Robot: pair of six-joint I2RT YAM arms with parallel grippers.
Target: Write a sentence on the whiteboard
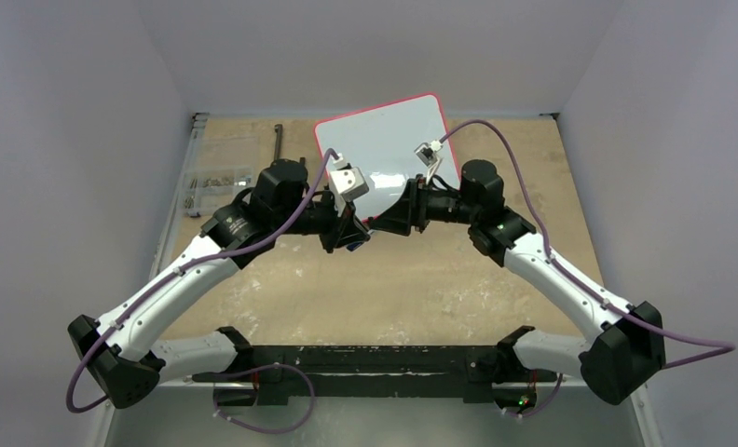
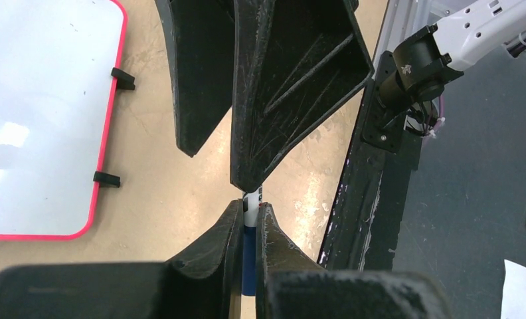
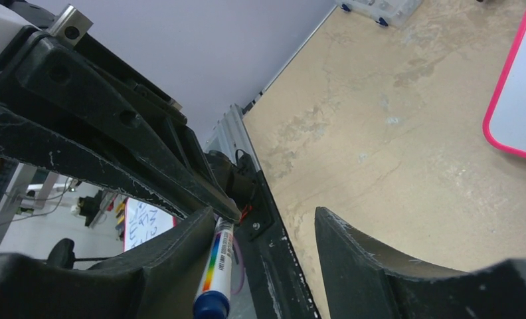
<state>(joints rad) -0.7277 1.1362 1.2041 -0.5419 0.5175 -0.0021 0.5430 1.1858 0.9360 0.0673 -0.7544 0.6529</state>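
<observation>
The whiteboard [image 1: 384,140] lies at the back centre of the table, glossy white with a red-pink frame. Its face is blank and no sentence shows on it. It also shows in the left wrist view [image 2: 41,119] and the right wrist view [image 3: 523,100]. My left gripper [image 1: 349,230] [image 2: 249,211] is shut on a blue-and-white marker [image 2: 250,229] above the table, in front of the board. My right gripper [image 1: 384,222] [image 3: 265,212] is open, tip to tip with the left. The marker [image 3: 219,266] lies against its left finger [image 3: 174,259], and the other finger stands well apart.
A clear plastic box of small parts [image 1: 218,186] and a black rod [image 1: 279,140] lie at the back left. The black base rail [image 1: 365,358] runs along the near edge. Grey walls close in the back and sides.
</observation>
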